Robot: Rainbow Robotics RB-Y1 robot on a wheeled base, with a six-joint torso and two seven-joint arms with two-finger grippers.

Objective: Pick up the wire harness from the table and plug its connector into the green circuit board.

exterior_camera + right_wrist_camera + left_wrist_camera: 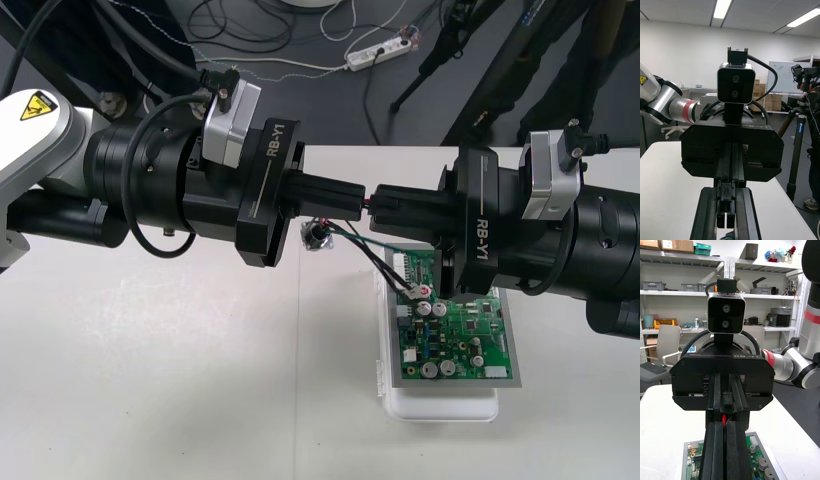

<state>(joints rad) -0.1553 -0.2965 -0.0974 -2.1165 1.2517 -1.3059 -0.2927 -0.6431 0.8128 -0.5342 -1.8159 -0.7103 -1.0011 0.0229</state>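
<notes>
wire harness (381,264) hangs above the worktop (180,380), its metal socket (318,235) dangling left; green circuit board (462,338) lies flat on white base (440,405).

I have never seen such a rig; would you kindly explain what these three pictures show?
This is a two-armed robot. The front view looks down at a light table; the other two come from cameras on each wrist, facing the opposite gripper. The left gripper and right gripper meet tip to tip above a green circuit board on a white base. Both are shut on the wire harness: its metal socket hangs under the left one, and its wires run down to the board. I cannot tell whether the plug is in.
</notes>
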